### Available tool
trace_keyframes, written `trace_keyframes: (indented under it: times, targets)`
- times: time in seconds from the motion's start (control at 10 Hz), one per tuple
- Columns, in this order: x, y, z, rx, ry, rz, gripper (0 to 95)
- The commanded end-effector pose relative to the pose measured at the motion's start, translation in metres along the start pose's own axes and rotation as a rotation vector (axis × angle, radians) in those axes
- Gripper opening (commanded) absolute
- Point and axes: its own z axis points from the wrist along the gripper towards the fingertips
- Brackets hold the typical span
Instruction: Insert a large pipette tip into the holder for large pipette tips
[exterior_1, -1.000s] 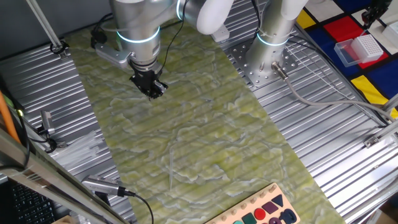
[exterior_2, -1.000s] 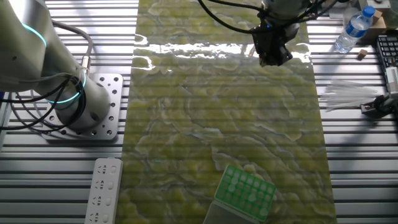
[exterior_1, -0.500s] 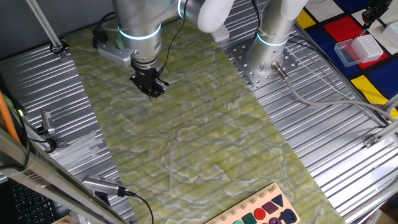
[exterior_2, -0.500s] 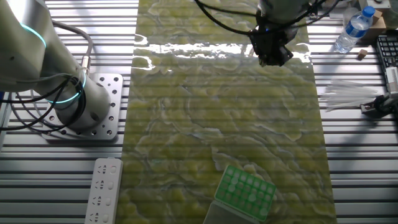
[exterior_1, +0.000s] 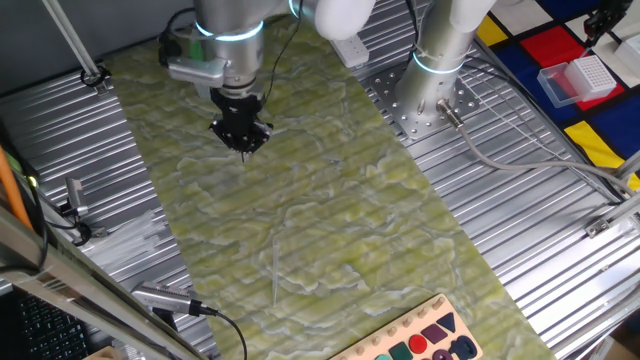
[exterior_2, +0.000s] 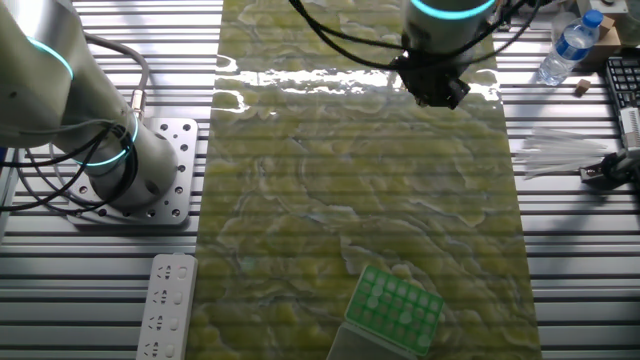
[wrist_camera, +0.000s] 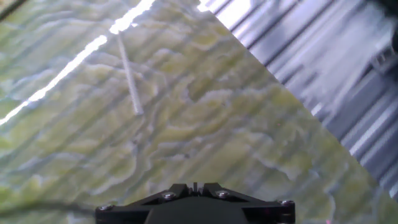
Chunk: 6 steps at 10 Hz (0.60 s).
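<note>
A long thin whitish large pipette tip lies flat on the green marbled mat, in the hand view up and left of my gripper and near a strip of glare. The gripper hangs over the far end of the mat, pointing down, its fingers closed to a point with nothing seen between them. It also shows in the other fixed view. The green-topped holder for large pipette tips stands at the near end of the mat, far from the gripper.
A bundle of clear tips lies on the ribbed metal table beside the mat. A water bottle, a white-topped tip box, a second arm's base, a power strip and a shape board surround the mat.
The wrist has turned about its axis and the gripper has stayed over the same end of the mat. Nothing on the mat has moved.
</note>
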Motion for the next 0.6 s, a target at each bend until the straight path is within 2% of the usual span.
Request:
trace_keyframes:
  times: [0.1, 0.2, 0.6]
  targets:
    - [-0.0011, -0.0007, 0.0009, -0.027, -0.011, -0.038, 0.0]
    - [-0.0011, -0.0007, 0.0009, -0.038, -0.022, -0.051, 0.0]
    - [-0.0011, -0.0007, 0.0009, -0.051, -0.021, -0.075, 0.0]
